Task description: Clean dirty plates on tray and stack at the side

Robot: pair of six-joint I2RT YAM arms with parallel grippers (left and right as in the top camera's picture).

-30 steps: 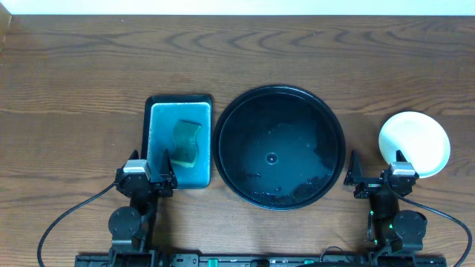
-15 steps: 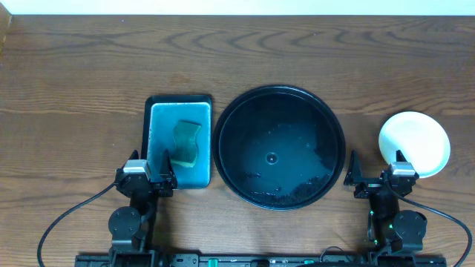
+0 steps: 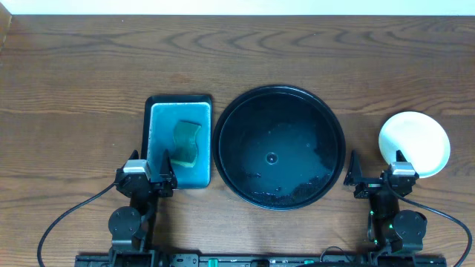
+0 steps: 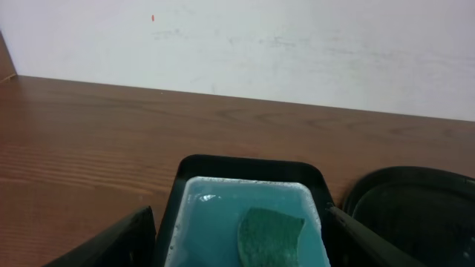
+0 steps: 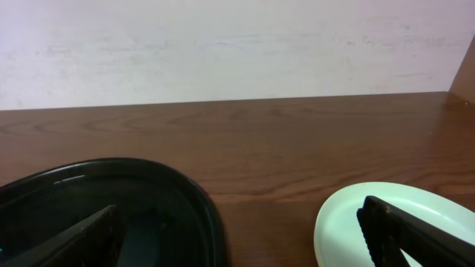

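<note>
The round black tray (image 3: 245, 126) lies at the table's middle, holding only wet smears and specks; its rim shows in the left wrist view (image 4: 415, 182) and the right wrist view (image 5: 148, 169). The plates show as one pale round disc (image 3: 414, 143) on the wood right of the tray, and whether more lie beneath it cannot be told. The near edge of this disc (image 5: 349, 222) sits by my right finger. My left gripper (image 3: 151, 160) (image 4: 239, 222) is open at the basin's near end. My right gripper (image 3: 376, 162) (image 5: 239, 211) is open between the tray and the plates, holding nothing.
A rectangular black basin (image 3: 145, 126) (image 4: 252, 165) of blue-green water stands left of the tray. A green sponge (image 3: 187, 141) (image 4: 271, 231) lies in the water. Bare wood stretches behind everything to a white wall.
</note>
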